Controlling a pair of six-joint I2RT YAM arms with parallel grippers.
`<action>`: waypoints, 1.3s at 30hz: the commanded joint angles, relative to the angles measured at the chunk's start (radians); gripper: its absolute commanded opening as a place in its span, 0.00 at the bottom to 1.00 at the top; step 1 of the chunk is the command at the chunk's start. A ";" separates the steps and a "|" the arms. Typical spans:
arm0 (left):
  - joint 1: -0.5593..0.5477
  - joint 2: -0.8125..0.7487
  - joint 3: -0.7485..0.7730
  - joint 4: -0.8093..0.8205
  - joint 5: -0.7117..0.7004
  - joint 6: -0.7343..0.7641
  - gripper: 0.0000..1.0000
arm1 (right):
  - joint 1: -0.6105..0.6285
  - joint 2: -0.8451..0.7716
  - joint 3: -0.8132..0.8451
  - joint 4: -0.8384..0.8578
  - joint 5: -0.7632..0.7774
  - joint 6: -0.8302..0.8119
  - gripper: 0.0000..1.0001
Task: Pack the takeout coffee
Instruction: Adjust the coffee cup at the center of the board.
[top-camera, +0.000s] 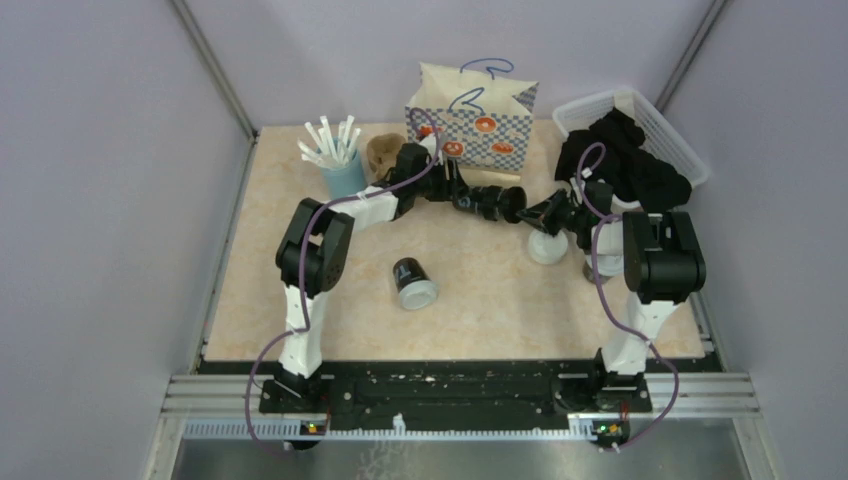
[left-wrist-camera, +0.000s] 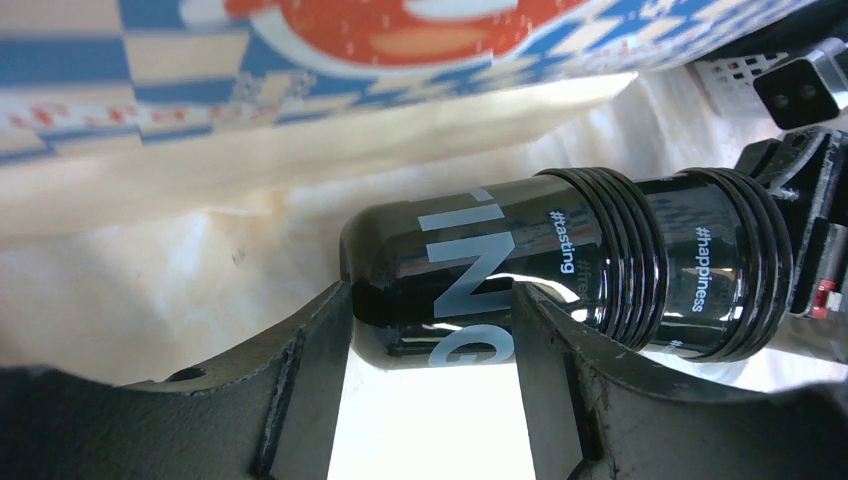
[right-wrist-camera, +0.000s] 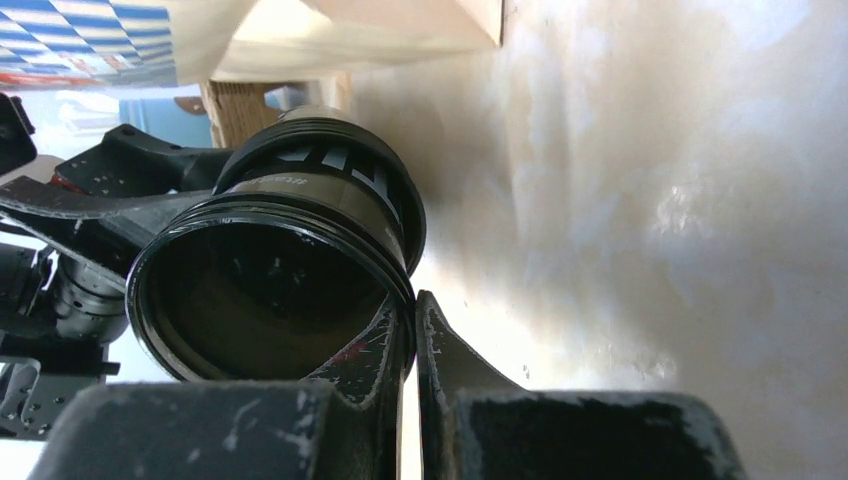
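Barely underway, seemingly. Holding the left gripper (left-wrist-camera: 430, 340) part open at two nested lidless black cups, sideways, pinching their rim with the right gripper (right-wrist-camera: 412, 318), beside the paper bag (top-camera: 470, 125). Leaving a lidded cup (top-camera: 413, 283) lying unpacked on the table (top-camera: 480, 310).

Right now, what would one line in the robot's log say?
left gripper: part open at two nested lidless black cups, held sideways by bag | right gripper: nearly shut at their rim, hold unclear | another cup: lidded, lying on table
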 joint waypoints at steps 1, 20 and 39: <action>-0.047 -0.055 -0.083 -0.007 0.097 -0.061 0.64 | 0.038 -0.108 -0.013 0.032 -0.081 0.005 0.00; -0.181 -0.181 -0.244 0.057 0.227 -0.224 0.67 | 0.069 -0.353 0.298 -1.081 0.189 -0.464 0.00; 0.017 -0.130 0.039 -0.137 0.040 0.246 0.86 | 0.029 -0.225 -0.067 -0.221 0.013 -0.176 0.00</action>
